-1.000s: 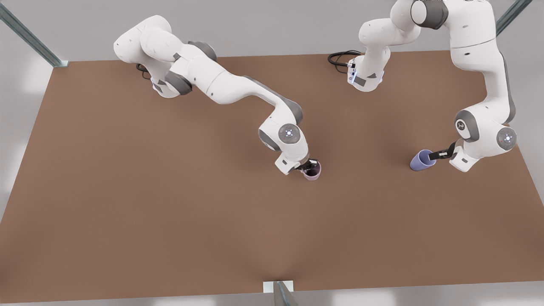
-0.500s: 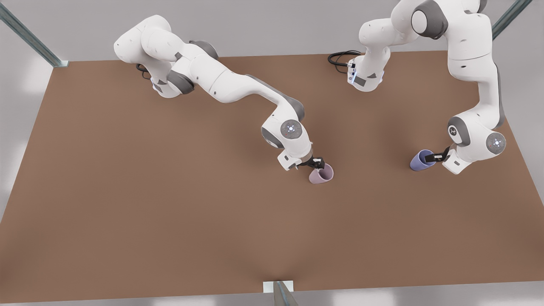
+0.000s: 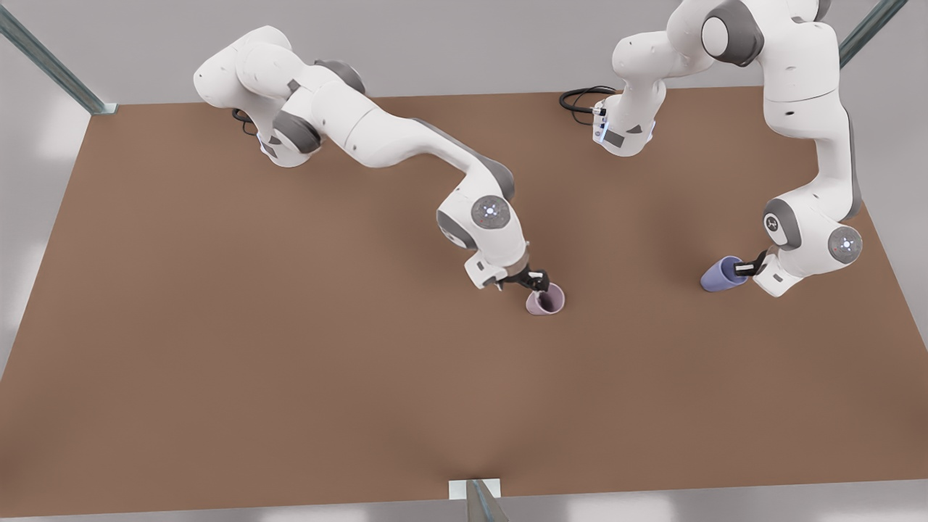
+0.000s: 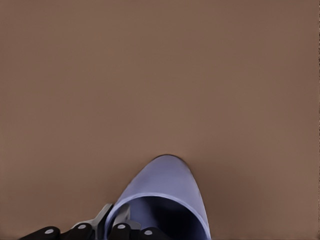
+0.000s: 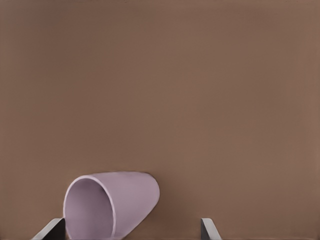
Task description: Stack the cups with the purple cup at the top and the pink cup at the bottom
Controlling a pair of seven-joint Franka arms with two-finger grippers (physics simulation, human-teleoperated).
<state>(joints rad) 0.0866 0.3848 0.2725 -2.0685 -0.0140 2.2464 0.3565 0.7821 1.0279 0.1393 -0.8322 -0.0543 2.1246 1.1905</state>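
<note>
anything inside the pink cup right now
Nothing visible inside the pink cup: its mauve inner wall is bare, the open right gripper outside it. The cup's bottom is out of sight. The purple cup is apart, rim pinched by the left gripper.

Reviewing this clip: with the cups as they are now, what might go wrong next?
1. The pale mauve-pink tapered cup looks tipped rather than upright, between the open fingers of the right hand. It may roll on the brown table and would make a poor base.
2. The left hand pinches only the rim of the bluish lavender-purple tapered cup, so the cup could swing or slip when lifted.
</note>
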